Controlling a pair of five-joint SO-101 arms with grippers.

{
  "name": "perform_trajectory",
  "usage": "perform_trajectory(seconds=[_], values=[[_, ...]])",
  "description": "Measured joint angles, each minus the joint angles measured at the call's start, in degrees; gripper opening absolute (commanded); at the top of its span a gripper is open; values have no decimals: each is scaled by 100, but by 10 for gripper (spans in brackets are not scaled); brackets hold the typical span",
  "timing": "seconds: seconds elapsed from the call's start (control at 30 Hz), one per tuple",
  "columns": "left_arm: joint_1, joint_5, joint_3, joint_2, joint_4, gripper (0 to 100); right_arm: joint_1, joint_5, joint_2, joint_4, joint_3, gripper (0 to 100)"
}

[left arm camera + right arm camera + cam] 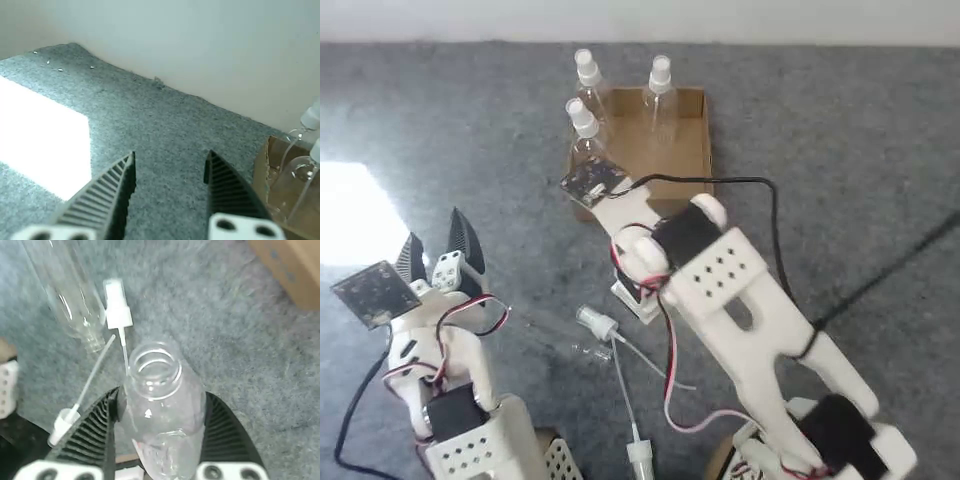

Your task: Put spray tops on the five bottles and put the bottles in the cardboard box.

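Right gripper was clamped on an uncapped bottle, neck free, I guess so a spray top from 6 o'clock could go on. Left gripper gaped wide, empty, at 9 o'clock.

**Three bottles capped in the box, two bare**

The brown cardboard box sits at 12 o'clock on the grey surface. Three clear bottles stand upright in it, crowded toward its 10-to-12 o'clock side, each with a white top: rear-left bottle, rear-right bottle, front bottle.

The open-necked bottle is clamped in the right claw.

The lying bottle, uncapped, rests at 6 o'clock from the box. The near spray top lies just beside its neck. The far spray top lies at 6 o'clock, tube pointing to 12.
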Motion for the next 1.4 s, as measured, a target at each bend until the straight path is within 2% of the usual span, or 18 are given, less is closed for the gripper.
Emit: perform_trajectory(seconds=[0.27, 0.57, 0.83, 1.07, 1.27, 1.4], values=[[0, 0, 0, 0, 0, 210, 88, -484, -1134, -255, 1099, 72], [79, 0, -141, 0, 185, 210, 1512, -519, -2356, -1776, 2664, 74], [1310, -431, -1064, 0, 1266, 209, 2444, -809, -2418, -2884, 3235, 74], [2004, -897, -1574, -53, 1881, 211, 2558, -1178, -2418, -3068, 3253, 74], [2804, -1301, -1864, -62, 2576, 211, 2752, -1187, -2418, -3121, 3262, 74], [3138, -1521, -1916, 44, 2690, 212, 2743, -1187, -2418, -3121, 3262, 74]])
